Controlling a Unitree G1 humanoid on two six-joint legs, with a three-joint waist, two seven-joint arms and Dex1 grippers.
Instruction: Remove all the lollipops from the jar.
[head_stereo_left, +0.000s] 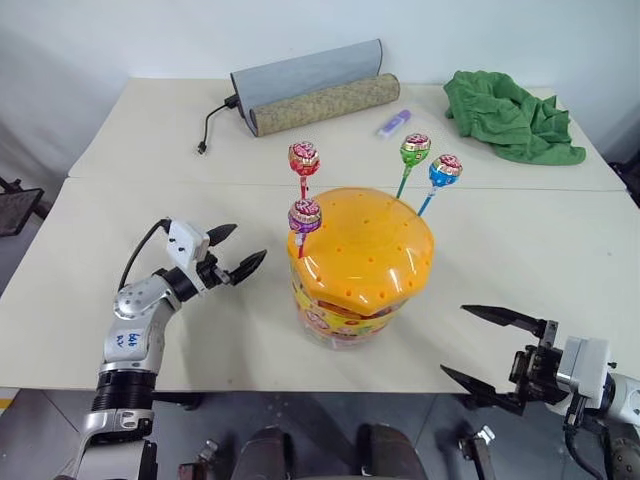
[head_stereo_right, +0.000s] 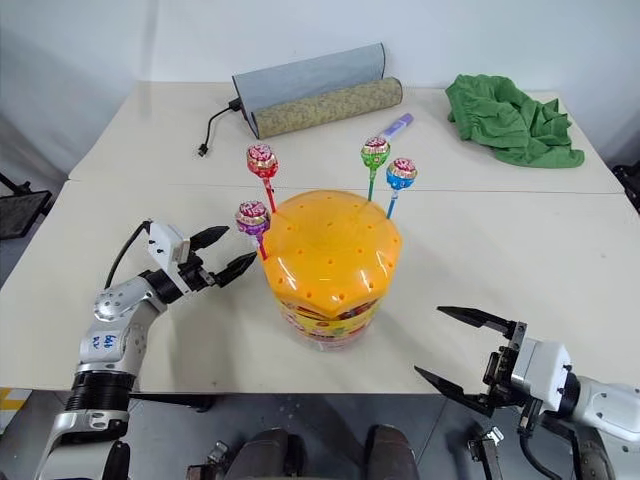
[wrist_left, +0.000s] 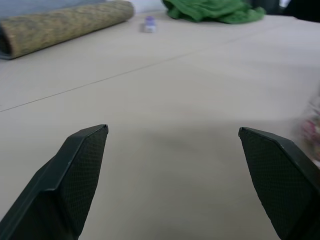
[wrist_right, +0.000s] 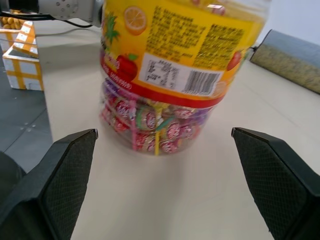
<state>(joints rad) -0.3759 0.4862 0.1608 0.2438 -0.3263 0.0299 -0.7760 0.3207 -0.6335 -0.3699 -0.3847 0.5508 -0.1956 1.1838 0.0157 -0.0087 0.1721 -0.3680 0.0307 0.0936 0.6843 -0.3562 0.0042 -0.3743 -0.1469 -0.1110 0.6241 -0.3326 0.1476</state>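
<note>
The jar (head_stereo_left: 360, 275), a clear tub with a candy label and a domed orange lid, stands mid-table. Lollipops stick up from holes in the lid: red (head_stereo_left: 304, 157) and purple (head_stereo_left: 305, 215) on its left side, green (head_stereo_left: 415, 148) and blue (head_stereo_left: 445, 169) at its far right. My left gripper (head_stereo_left: 250, 241) is open just left of the purple lollipop, a short gap away, pointing past the jar. Near the table's front edge, right of the jar, my right gripper (head_stereo_left: 453, 340) is open and empty. In the right wrist view it faces the jar's label (wrist_right: 175, 60) with wrapped candies inside below.
At the back lie a grey roll (head_stereo_left: 305, 70) and a speckled rolled mat (head_stereo_left: 325, 103), a black cable (head_stereo_left: 208, 128), a small purple tube (head_stereo_left: 393, 123) and a crumpled green cloth (head_stereo_left: 510, 115). A seam (head_stereo_left: 150, 181) crosses the table behind the jar.
</note>
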